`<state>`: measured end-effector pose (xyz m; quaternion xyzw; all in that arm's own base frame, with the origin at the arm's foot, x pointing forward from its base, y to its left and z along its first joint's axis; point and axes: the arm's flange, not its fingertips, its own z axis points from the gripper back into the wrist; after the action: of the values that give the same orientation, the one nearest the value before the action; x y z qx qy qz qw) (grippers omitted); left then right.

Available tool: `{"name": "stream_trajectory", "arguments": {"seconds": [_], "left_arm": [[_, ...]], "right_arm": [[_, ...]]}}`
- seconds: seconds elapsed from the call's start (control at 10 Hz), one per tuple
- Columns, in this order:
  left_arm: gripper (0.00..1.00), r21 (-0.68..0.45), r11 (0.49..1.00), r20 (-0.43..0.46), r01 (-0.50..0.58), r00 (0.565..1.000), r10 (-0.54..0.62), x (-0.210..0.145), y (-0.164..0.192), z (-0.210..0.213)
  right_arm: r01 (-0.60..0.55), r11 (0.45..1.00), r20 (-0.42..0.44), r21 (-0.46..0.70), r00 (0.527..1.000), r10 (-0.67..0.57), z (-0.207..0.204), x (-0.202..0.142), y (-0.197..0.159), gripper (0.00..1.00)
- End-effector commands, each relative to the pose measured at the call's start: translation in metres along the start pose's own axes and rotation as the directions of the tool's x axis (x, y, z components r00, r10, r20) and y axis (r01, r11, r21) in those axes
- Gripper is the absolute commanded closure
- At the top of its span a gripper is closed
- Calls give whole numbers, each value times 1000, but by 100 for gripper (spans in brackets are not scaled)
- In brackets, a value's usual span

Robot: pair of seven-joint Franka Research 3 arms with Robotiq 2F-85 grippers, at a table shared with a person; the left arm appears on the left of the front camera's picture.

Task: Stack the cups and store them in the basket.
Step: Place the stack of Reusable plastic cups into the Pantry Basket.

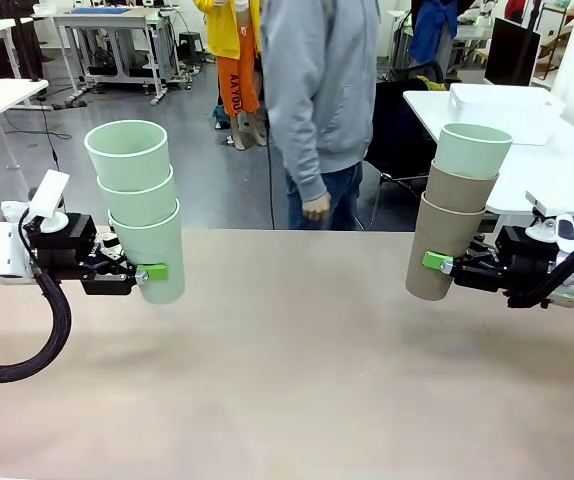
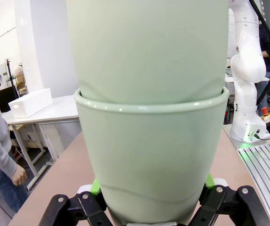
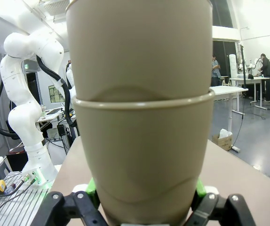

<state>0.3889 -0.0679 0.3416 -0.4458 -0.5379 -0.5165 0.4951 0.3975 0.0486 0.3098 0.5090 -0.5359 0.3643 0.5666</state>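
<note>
Jaws of the left gripper (image 1: 152,272) pinch a mint stack (image 1: 142,205) at nine o'clock, the right gripper (image 1: 435,263) clamps a tan-and-mint stack (image 1: 452,220) at three, both upright above the table (image 1: 287,380), presumably for merging before the basket (image 1: 502,112) at one o'clock.

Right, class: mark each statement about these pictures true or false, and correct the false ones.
1. The left tool grips a stack of three pale mint green tapered tumblers. True.
2. The right tool holds three tan-brown tumblers. False: it holds two tan-brown tapered tumblers with one mint green tumbler nested on top.
3. Some cups sit in the large white rectangular plastic basket. False: all six cups are in the two tools, and the basket stands on the white side table behind the right arm.
4. A person in a grey top stands at the far side of the table. True.
</note>
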Motion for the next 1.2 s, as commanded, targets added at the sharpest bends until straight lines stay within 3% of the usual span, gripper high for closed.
{"name": "stream_trajectory", "arguments": {"seconds": [0.0,1.1], "left_arm": [[15,0,1000,6,9,1000,-9,4,0,-1],[15,0,1000,6,9,1000,-9,4,0,-1]], "right_arm": [[-13,1000,5,2,1000,13,-1,4,1,16],[-13,1000,5,2,1000,13,-1,4,1,16]]}}
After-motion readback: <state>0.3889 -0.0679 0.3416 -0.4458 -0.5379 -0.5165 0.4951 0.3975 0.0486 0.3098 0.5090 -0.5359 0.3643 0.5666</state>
